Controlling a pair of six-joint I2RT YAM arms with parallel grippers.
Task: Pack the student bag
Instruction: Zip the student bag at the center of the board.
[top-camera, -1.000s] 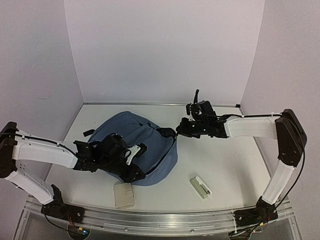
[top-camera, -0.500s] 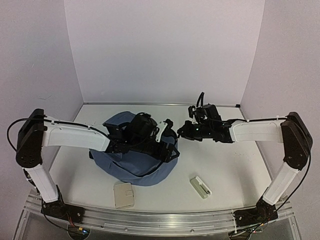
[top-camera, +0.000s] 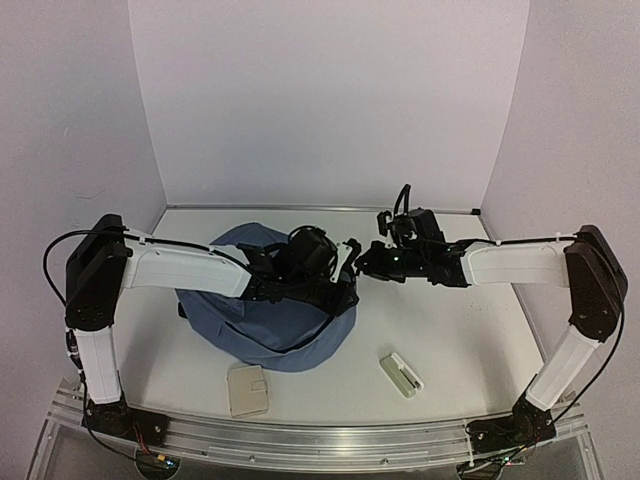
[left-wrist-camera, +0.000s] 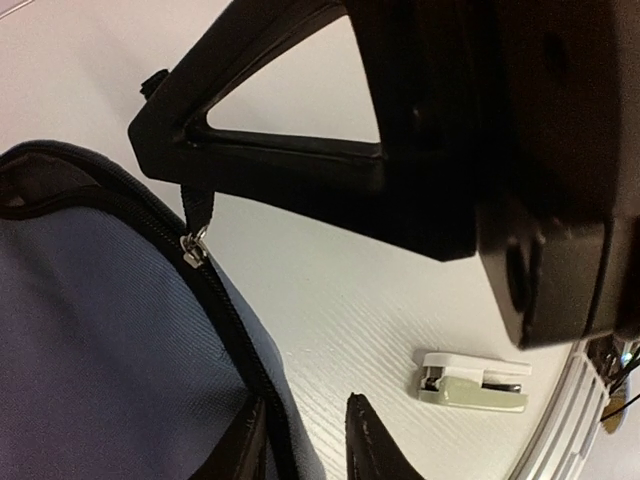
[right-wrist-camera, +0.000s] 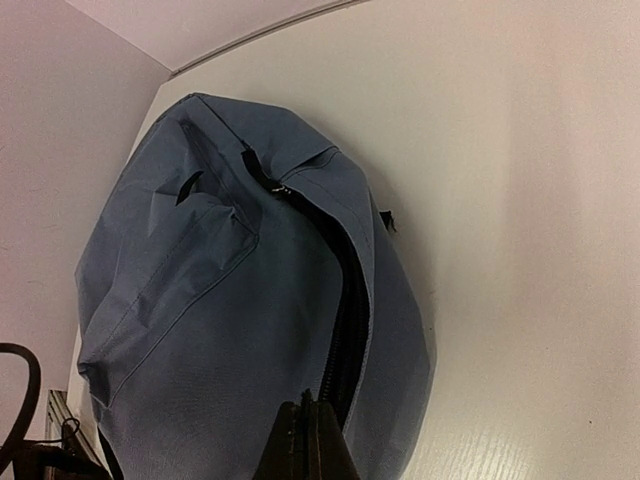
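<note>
Slate-blue student bag (top-camera: 270, 325) lies left of centre on the white table (top-camera: 460, 330), its zipper partly undone. Left gripper (top-camera: 343, 262), jaws released, sits at the bag's upper right edge. Right gripper (right-wrist-camera: 305, 425), clenched, meets the zipper line. Lower centre: beige case (top-camera: 247, 390); to its right, a white-and-green device (top-camera: 402, 374). A zipper pull (left-wrist-camera: 194, 247) is held at the right gripper's fingertips.
</note>
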